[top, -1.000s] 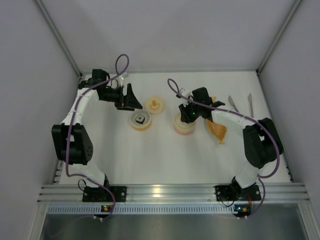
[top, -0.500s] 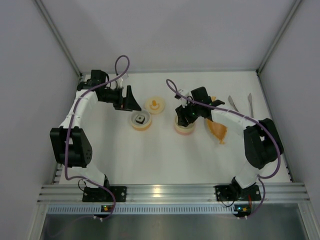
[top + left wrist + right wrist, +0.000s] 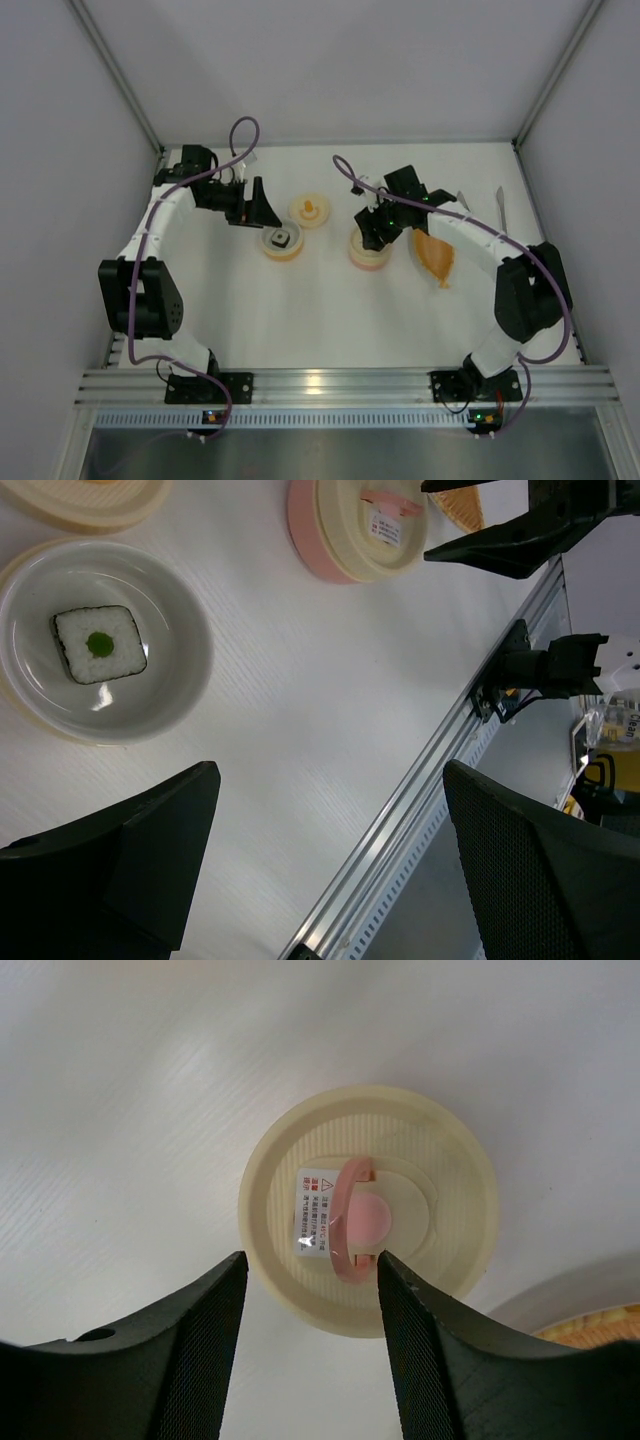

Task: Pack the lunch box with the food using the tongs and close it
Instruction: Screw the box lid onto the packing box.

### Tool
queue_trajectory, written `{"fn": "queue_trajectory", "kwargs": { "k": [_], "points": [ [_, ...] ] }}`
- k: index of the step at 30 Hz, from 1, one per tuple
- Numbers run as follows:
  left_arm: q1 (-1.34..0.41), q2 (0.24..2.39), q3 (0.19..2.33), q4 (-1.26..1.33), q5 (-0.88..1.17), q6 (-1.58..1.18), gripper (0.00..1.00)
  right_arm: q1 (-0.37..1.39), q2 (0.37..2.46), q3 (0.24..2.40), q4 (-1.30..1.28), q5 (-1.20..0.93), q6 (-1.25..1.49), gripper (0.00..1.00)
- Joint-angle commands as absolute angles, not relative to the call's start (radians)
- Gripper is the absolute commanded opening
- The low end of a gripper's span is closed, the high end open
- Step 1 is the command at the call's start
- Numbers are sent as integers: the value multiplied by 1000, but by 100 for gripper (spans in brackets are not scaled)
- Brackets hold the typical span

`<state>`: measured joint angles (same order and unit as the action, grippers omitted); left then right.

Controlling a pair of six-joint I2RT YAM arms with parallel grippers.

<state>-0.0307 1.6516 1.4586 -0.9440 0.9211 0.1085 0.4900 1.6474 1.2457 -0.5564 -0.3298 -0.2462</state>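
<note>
Lunch box, a small round cream container with a pink rim (image 3: 366,258), stands upright at mid-table, just left of the pointed orange bag (image 3: 436,258). Its ribbed cream lid (image 3: 420,1170) faces up, and being round it has no long axis. The right gripper (image 3: 312,1260) rises with jaws parted astride the lid's pink tab (image 3: 345,1225), having just let go of it. The left gripper (image 3: 330,770), far left, is spread wide and empty.

Wide-open left pincer (image 3: 330,772) over table (image 3: 300,710); sushi bowl (image 3: 172,685), lidded lunch box (image 3: 350,542) beyond.

The round cream plastic lid with a pink handle (image 3: 440,1190) carries a small white sticker (image 3: 314,1214) showing a red warning triangle (the fine print beneath is too small to read).
</note>
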Motion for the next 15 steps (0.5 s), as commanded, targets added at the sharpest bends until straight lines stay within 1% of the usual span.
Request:
{"fn": "queue_trajectory", "kwargs": {
  "k": [1, 5, 8, 9, 12, 15],
  "points": [
    [-23, 1595, 1453, -919, 928, 138, 98, 492, 1592, 1316, -607, -313, -284, 54],
    [-23, 1597, 1453, -919, 927, 140, 98, 491, 1591, 1348, -627, -310, -298, 53],
    [-23, 1597, 1451, -920, 928, 140, 98, 492, 1597, 1371, -653, -351, -301, 42],
    [-23, 1595, 1450, -917, 928, 140, 98, 491, 1600, 1380, -675, -370, -301, 33],
    [-23, 1597, 1444, -916, 930, 138, 98, 492, 1611, 1385, -701, -446, -284, 23],
    [-23, 1597, 1439, -908, 933, 133, 98, 492, 1632, 1381, -712, -479, -268, 18]
  ]
}}
